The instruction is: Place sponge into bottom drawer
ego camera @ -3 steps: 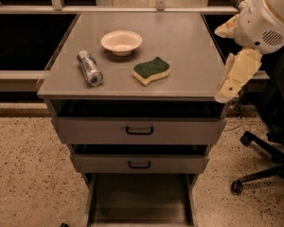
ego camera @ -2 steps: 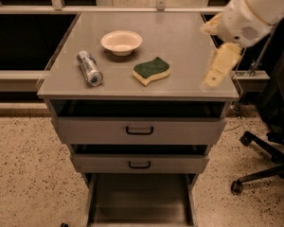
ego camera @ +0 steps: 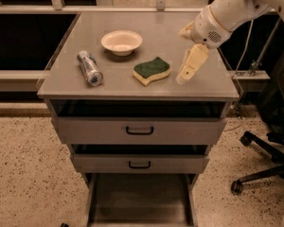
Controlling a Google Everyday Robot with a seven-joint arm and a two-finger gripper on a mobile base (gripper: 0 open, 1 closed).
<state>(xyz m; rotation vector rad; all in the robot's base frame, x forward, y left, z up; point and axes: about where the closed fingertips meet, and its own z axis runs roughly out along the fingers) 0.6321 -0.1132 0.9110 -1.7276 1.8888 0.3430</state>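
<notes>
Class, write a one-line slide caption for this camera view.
Gripper hovers beside the sponge on the cabinet top, with the bottom drawer pulled open below.

No readable text, labels or numbers anywhere; the can (ego camera: 90, 69) shows no legible print. FYI gripper (ego camera: 186, 73) hangs above the cabinet top (ego camera: 156, 39), just right of the sponge (ego camera: 152, 70).

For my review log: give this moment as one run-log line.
gripper: beside sponge, right of it, apart | sponge: on cabinet top, ungrasped | bottom drawer: open, sponge not inside
</notes>
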